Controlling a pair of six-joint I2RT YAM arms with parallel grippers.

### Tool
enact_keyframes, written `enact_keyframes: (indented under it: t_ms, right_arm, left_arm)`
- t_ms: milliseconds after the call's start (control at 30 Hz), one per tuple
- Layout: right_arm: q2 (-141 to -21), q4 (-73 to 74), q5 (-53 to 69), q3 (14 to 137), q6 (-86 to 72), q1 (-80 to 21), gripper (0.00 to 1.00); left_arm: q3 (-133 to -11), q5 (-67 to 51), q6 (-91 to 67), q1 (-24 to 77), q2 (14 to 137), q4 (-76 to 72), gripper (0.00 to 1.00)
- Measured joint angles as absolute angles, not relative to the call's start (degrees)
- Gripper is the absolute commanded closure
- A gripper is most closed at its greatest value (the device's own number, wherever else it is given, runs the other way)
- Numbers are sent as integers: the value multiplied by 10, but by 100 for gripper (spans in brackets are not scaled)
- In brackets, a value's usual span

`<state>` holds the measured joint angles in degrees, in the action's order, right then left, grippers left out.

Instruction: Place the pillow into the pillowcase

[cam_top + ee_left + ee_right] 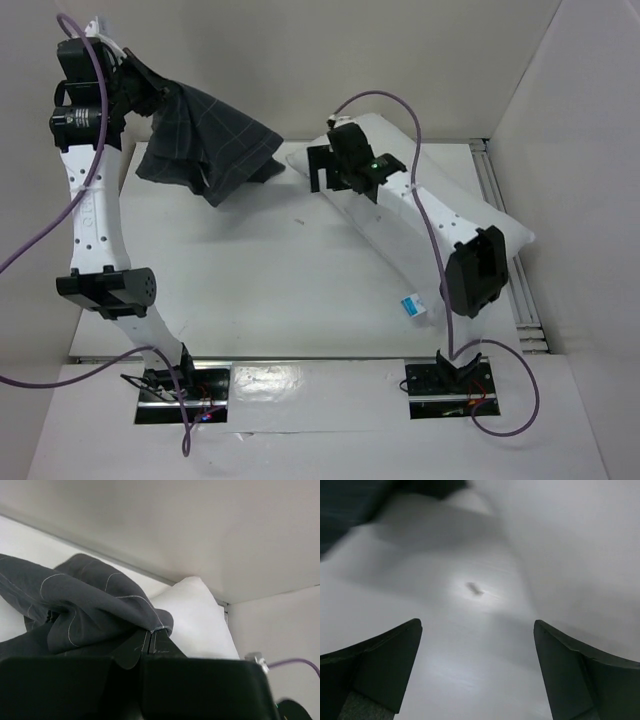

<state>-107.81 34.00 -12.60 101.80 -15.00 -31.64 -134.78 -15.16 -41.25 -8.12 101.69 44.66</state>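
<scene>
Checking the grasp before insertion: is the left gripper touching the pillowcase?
Touching. The left wrist view shows the left gripper pinched shut on the pillowcase edge.

Pillow [510,232] middle hidden by right arm [430,205]. Pillowcase [85,605] cut off by left wrist view's edge. Tag [413,306] print too small to be read.

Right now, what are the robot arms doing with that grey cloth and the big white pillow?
The left gripper is shut on a bunched edge of the pillowcase and holds it up at the far left, so the cloth hangs down toward the table. The pillow lies on the right side of the table, under the right arm. The right gripper is wide open near the pillow's far end and holds nothing. The pillow is not in the pillowcase yet.
</scene>
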Motion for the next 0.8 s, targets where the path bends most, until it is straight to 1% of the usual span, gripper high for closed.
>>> enact_keyframes:
  t_ms: [67,133,300,400,433,467,500,533,567,600,700,800]
  right_arm:
    - [-1038,273,-60,973,-170,-364,0]
    - [-1049,216,-8,980,-185,-404,0]
    - [-1183,126,90,1084,-212,-488,0]
    - [-1251,109,115,1117,-223,-517,0]
    - [-1271,107,115,1126,-228,-523,4]
    - [-1289,104,110,1135,-232,-528,10]
    - [-1306,101,98,1145,-239,-531,32]
    - [-1319,97,87,1151,-243,-533,49]
    - [-1328,91,70,1153,-253,-533,68]
    - [-1333,90,53,1153,-256,-532,100]
    - [-1336,82,-9,1153,-278,-522,100]
    - [-1320,69,-42,1144,-279,-503,100]
  left_arm:
    - [-1325,-155,-414,-81,1011,450,100]
    - [-1311,-155,-414,-81,1011,450,100]
    - [-1301,-155,-411,-81,1010,454,100]
    - [-1293,-155,-408,-81,1002,454,100]
    - [-1286,-155,-408,-81,997,453,100]
    - [-1278,-156,-407,-81,990,454,100]
    - [-1267,-156,-407,-81,983,453,100]
    - [-1257,-156,-406,-81,975,454,100]
    - [-1245,-155,-404,-81,967,454,100]
    - [-1235,-155,-403,-81,961,454,100]
    - [-1213,-150,-392,-81,945,457,100]
    - [-1202,-142,-387,-84,938,460,100]
